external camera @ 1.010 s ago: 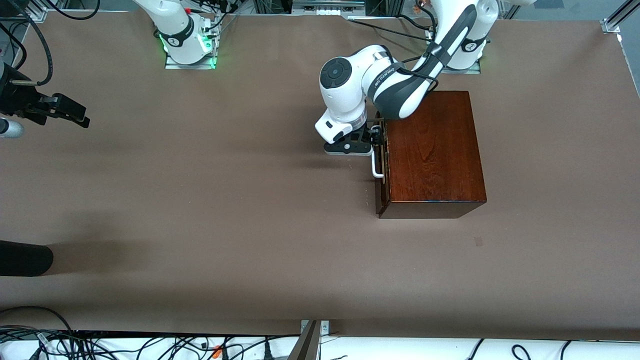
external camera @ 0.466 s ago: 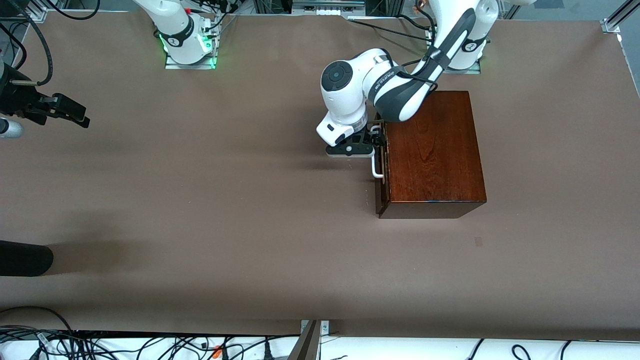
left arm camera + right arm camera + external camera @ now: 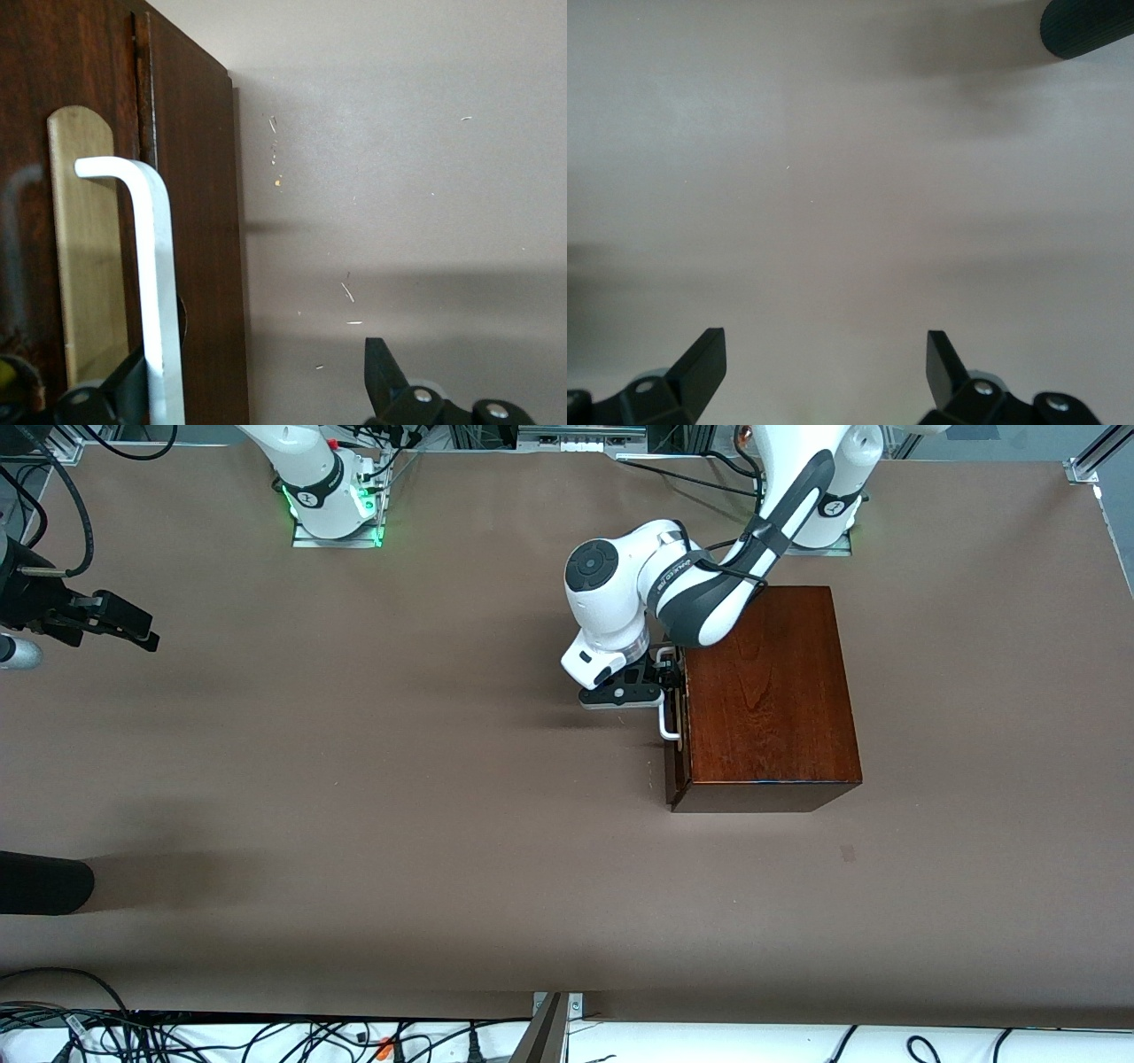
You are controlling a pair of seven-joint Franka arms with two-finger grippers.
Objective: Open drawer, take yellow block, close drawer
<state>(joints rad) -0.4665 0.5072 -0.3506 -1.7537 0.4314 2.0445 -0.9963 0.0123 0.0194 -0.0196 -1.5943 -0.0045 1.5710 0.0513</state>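
Here the glossy wooden box [image 3: 769, 691] is seen on the brown table [image 3: 399, 797], toward the left arm's end and just in front of that arm's base. The drawer [image 3: 676, 726] is set in the box face turned toward the right arm's end of the table, and it is shown closed or very nearly so, its dark front [image 3: 190, 248] lying about flush with the box. The white bar handle [image 3: 666, 707] is mounted on that front, standing out from it over a pale wooden plate [image 3: 87, 257].

The left gripper [image 3: 660, 680] is held low at the drawer front, at the part of the handle farther from the front camera. In the left wrist view its fingers are spread wide: one fingertip [image 3: 133, 381] is seen just beside the white bar [image 3: 158, 292], between bar and drawer front, while the other fingertip [image 3: 379, 365] is kept well apart over bare table. The bar is not yet clamped.

The yellow block is not visible in any view.

The right gripper [image 3: 124, 629] is parked over the table edge at the right arm's end, waiting. Its fingers [image 3: 702, 356] are held wide apart with nothing between them, only bare table beneath.
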